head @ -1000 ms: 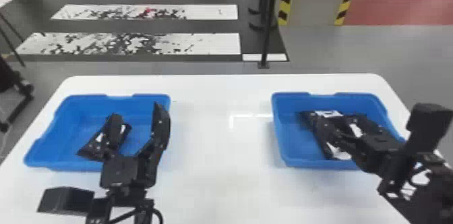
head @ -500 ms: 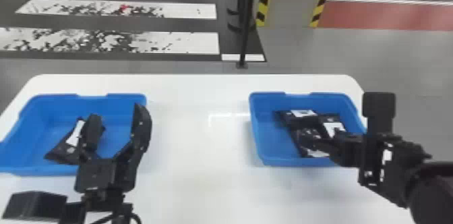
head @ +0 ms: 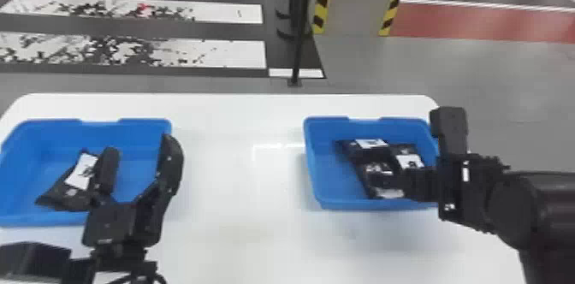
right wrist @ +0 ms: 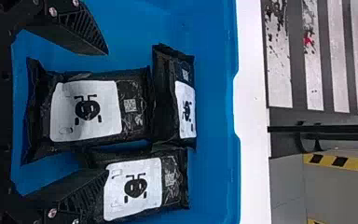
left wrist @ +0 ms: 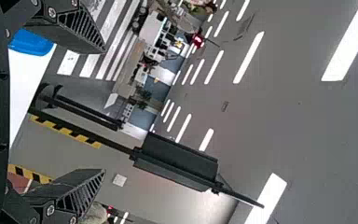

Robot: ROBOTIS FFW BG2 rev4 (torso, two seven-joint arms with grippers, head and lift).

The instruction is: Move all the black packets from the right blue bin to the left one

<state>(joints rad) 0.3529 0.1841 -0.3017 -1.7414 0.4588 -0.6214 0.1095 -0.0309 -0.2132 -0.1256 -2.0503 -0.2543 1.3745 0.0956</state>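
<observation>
Two black robot arms work at a white table [head: 239, 240], with the left blue bin [head: 100, 124] and the right blue bin [head: 327, 119] set well apart; the right gripper [head: 398, 182], its arm reaching in from the right, is over the near side of the right bin, its fingers spread and clasping nothing. Three black packets with white labels lie in that bin: the near packet [right wrist: 86, 112], seen between the open fingers in the right wrist view; the far packet [right wrist: 175, 98], lying crosswise beyond it; and the right-hand packet [right wrist: 137, 186], partly behind one finger in the same view; whether that finger touches it cannot be told. A fourth, the left-bin packet [head: 64, 199], lies at a slant in the left bin, its label upward and its right end partly hidden behind a finger of the left gripper [head: 141, 146]; that gripper is raised at the near right part of the left bin, its own fingers wide apart, with nothing held between them. On the floor past the table's far edge, white crossing stripes [head: 179, 54] lie to the left; a black post [head: 299, 48] stands near the middle; a panel with yellow-and-black edges [head: 351, 5] stands just right of it.
</observation>
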